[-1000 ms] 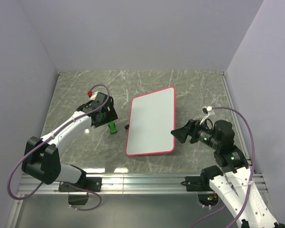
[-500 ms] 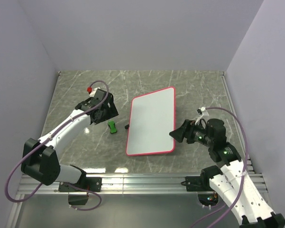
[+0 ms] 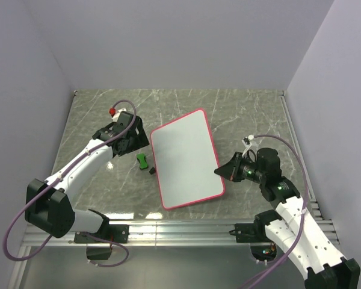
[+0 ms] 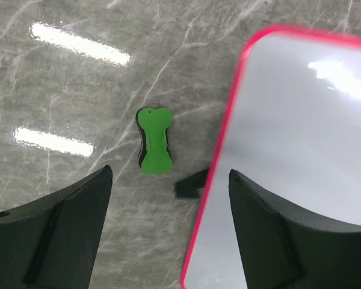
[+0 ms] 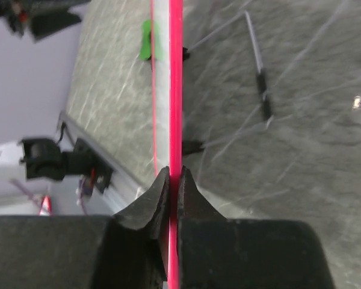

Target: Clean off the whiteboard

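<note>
Between the wide-set jaws of the left gripper [image 4: 168, 180] bare table [image 4: 66, 78] is seen. Just ahead of that gap the green eraser [image 4: 154, 149] is lying, and the whiteboard [image 4: 301, 138] is met at the right-hand finger, with its black foot [image 4: 191, 183] jutting into the gap. The right gripper [image 5: 173, 179] is clamped on the whiteboard's frame; open table is found to its right.

Overhead view looks down; wrist views close; all share whiteboard [image 3: 185, 158].
</note>
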`<state>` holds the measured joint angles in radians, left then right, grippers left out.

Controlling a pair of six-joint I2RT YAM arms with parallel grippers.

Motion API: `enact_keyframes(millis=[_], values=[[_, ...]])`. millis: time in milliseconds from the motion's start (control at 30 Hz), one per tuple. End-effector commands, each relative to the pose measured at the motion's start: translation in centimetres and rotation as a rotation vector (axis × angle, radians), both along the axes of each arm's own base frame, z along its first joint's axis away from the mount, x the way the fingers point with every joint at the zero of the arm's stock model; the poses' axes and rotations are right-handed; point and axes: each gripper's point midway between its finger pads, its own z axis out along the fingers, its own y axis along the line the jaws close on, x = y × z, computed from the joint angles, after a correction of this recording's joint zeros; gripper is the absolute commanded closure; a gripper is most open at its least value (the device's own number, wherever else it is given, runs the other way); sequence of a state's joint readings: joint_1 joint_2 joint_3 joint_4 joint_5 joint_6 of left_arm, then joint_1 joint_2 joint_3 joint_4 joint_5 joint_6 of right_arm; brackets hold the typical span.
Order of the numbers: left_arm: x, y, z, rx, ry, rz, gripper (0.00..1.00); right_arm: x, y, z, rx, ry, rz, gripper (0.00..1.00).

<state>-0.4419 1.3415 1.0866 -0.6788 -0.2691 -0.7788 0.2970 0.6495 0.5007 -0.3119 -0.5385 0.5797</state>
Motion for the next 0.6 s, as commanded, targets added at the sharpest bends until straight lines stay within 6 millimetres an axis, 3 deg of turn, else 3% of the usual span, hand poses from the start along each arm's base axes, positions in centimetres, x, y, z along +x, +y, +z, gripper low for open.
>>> enact_keyframes(millis=[0,67,100,267,300,367,400,467,500,567], values=[[0.2,0.2,1.1,0.011,-0.043,-0.007,0.18,0.8,0.5,4.6,0.009,-0.165,0.043,1.0],[0.4,0.1,1.1,0.012,-0.046,-0.008,0.18,0.8,0.1,5.1,-0.018,-0.169,0.034,1.0],[0.5,0.1,1.1,0.012,-0.049,-0.007,0.18,1.0,0.0,6.8,-0.018,-0.202,0.03,1.0],[0.8,-0.1,0.7,0.006,-0.049,-0.01,0.19,1.2,-0.3,10.6,-0.04,-0.246,0.02,1.0],[0.9,-0.3,0.7,0.0,-0.053,-0.01,0.19,1.3,-0.4,12.5,-0.035,-0.282,0.014,1.0],[0.9,-0.3,0.4,-0.001,-0.046,-0.012,0.19,1.5,-0.4,13.5,-0.044,-0.28,0.015,1.0],[0.9,-0.4,0.5,-0.003,-0.05,-0.012,0.19,1.6,-0.5,15.5,-0.036,-0.318,0.01,1.0],[0.9,-0.3,0.4,0.001,-0.051,-0.014,0.19,1.8,-0.5,16.4,-0.051,-0.311,0.013,1.0],[0.9,-0.2,0.4,0.004,-0.052,-0.014,0.19,1.7,-0.5,18.4,-0.043,-0.347,0.01,1.0],[0.8,-0.1,0.3,0.013,-0.051,-0.019,0.19,2.0,-0.5,19.0,-0.061,-0.334,0.018,1.0]])
